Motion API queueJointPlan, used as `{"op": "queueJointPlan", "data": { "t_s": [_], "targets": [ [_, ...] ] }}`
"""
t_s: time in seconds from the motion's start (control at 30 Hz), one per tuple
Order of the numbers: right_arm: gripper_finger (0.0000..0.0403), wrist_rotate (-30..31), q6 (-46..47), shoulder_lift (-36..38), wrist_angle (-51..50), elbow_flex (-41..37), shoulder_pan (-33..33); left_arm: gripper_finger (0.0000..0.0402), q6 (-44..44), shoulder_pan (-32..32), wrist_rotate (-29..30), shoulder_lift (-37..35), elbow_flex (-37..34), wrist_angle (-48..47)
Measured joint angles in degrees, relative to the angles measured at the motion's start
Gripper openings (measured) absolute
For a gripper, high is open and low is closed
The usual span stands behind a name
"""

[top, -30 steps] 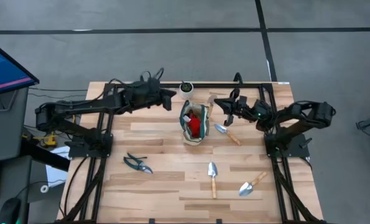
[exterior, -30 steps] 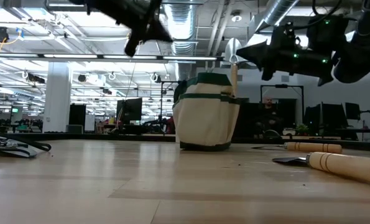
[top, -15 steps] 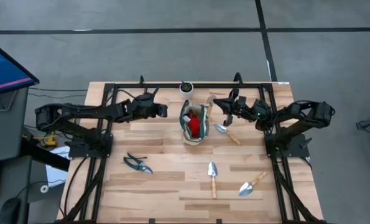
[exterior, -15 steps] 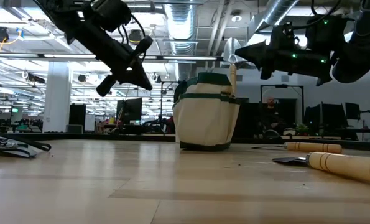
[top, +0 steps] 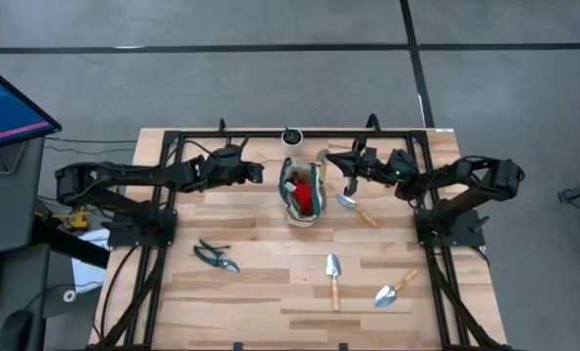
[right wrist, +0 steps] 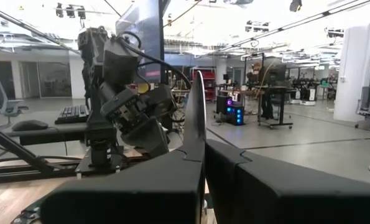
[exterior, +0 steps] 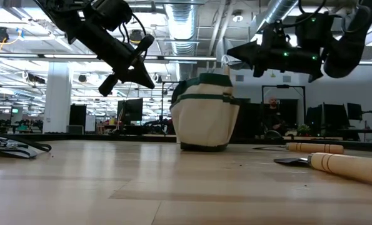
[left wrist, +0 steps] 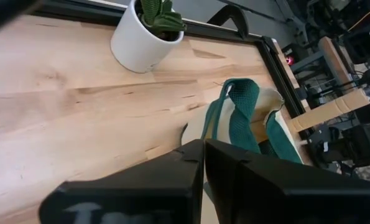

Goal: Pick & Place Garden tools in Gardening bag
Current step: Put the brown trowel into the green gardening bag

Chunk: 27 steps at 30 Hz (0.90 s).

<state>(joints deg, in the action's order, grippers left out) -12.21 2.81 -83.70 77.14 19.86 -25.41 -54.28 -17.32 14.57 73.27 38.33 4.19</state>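
The cream gardening bag [top: 303, 191] with green trim stands at the table's middle, a red item inside it; it also shows in the low view [exterior: 204, 119] and the left wrist view [left wrist: 244, 118]. My right gripper [top: 334, 162] is at the bag's far right rim, shut on a trowel whose wooden handle [top: 321, 156] shows beside the bag. My left gripper [top: 258, 175] hangs shut and empty above the table, just left of the bag. Pruning shears [top: 214, 256] and three more trowels [top: 354, 208], [top: 333, 277], [top: 395, 290] lie flat on the table. My right gripper pinches the trowel's metal blade [right wrist: 194, 112] between its two fingers; the blade stands edge-on above them. The fingers come about level from the table's right. The trowel is held upright, its wooden handle [left wrist: 334, 109] at the bag's rim; its lower end is hidden by the bag.
A small white pot [top: 291, 137] with a green plant stands at the far edge behind the bag, also in the left wrist view [left wrist: 144, 40]. A black frame [top: 270, 134] runs along the table's far edge. Bare wood lies at the near left.
My left gripper has gone down and back toward the table's left, away from the bag's far rim. My right gripper has shifted the trowel slightly to the left. The bag's top has leaned slightly left, and the handle now sits behind it.
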Motion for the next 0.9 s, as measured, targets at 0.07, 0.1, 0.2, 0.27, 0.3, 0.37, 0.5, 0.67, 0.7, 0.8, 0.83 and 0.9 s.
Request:
{"op": "queueJointPlan", "data": {
  "t_s": [0.07, 0.1, 0.2, 0.27, 0.3, 0.37, 0.5, 0.67, 0.7, 0.8, 0.83, 0.9],
  "targets": [
    [0.0, -0.04, 0.04, -0.02, -0.07, 0.41, -0.02, 0.0003, 0.0, 0.14, -0.1, 0.85, 0.02, 0.45],
    [0.0, -0.21, 0.04, -0.02, -0.07, 0.64, -0.02, 0.0003, -0.03, 0.19, -0.63, 1.4, 0.01, 0.25],
    [0.0, -1.7, 0.05, -0.02, -0.07, 1.4, 0.07, 0.0003, -0.79, 0.24, -3.16, 4.55, 0.02, 2.82],
    [0.0, -1.87, 0.04, -0.02, -0.21, 1.71, 0.28, 0.0003, -1.46, 0.48, -5.33, 7.4, 0.02, 6.53],
    [0.0, -1.92, 0.05, -0.02, -0.36, 1.73, 0.28, 0.0003, -1.48, 0.65, -6.06, 8.73, 0.02, 8.32],
    [0.0, -1.87, 0.07, -0.02, -1.61, 1.73, 0.24, 0.0003, -1.52, 1.13, -6.54, 10.26, 0.01, 10.54],
    [0.0, -1.7, -0.27, -0.02, -3.48, 1.73, 0.2, 0.0003, -1.51, 1.33, -7.29, 11.45, 0.04, 11.44],
    [0.0, -1.69, -2.14, -0.02, -3.44, 2.05, -0.43, 0.0003, -1.51, 1.1, -7.33, 11.49, 0.04, 11.41],
    [0.0, -1.68, -2.17, -0.02, -3.45, 2.05, -0.66, 0.0003, -1.52, 0.94, -7.3, 11.51, 0.04, 11.39],
    [0.0, -1.7, -2.75, -1.28, -2.37, 2.31, -0.96, 0.0003, -1.52, 0.44, -7.23, 11.49, 0.04, 11.44],
    [0.0, -2.22, -2.34, -2.42, -1.49, 2.59, -0.96, 0.0003, -1.51, 0.28, -7.11, 11.5, 0.04, 11.46],
    [0.0, -3.26, -0.88, -5.25, 1.39, 3.61, -0.96, 0.0003, -1.52, 0.13, -7.08, 11.48, 0.04, 11.64]
  ]
}}
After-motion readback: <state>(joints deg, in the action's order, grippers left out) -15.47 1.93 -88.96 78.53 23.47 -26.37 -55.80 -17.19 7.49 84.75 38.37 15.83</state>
